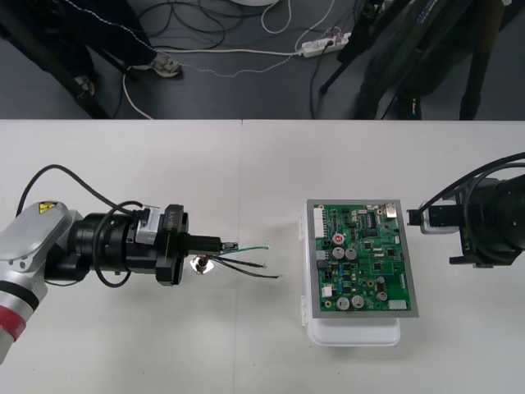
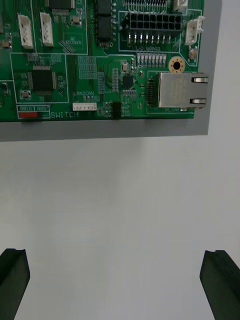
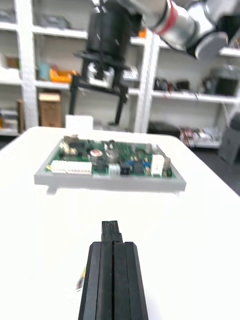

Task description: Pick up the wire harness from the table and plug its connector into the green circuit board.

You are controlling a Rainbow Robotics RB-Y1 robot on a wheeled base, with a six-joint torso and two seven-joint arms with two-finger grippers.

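Note:
The green circuit board [image 1: 363, 258] lies on its white base [image 1: 353, 332], right of the table's middle. My left gripper [image 1: 230, 245] stands a short way left of it, shut on the harness, whose small black plug [image 3: 110, 230] pokes out past the fingertips [image 3: 112, 260] toward the board [image 3: 110, 160]. Thin green and black wires [image 1: 250, 264] trail loosely rightward, and the round metal socket [image 1: 199, 263] hangs just under the fingers. My right gripper [image 1: 414, 219] waits open beside the board's right edge [image 2: 100, 55], its fingers [image 2: 12, 280] far apart over bare table.
Bare table lies between the plug and the board's left edge. Beyond the table's far edge, cables and a white power strip [image 1: 324, 43] lie on the dark floor. The right gripper [image 3: 100, 95] hovers behind the board as seen from the left wrist.

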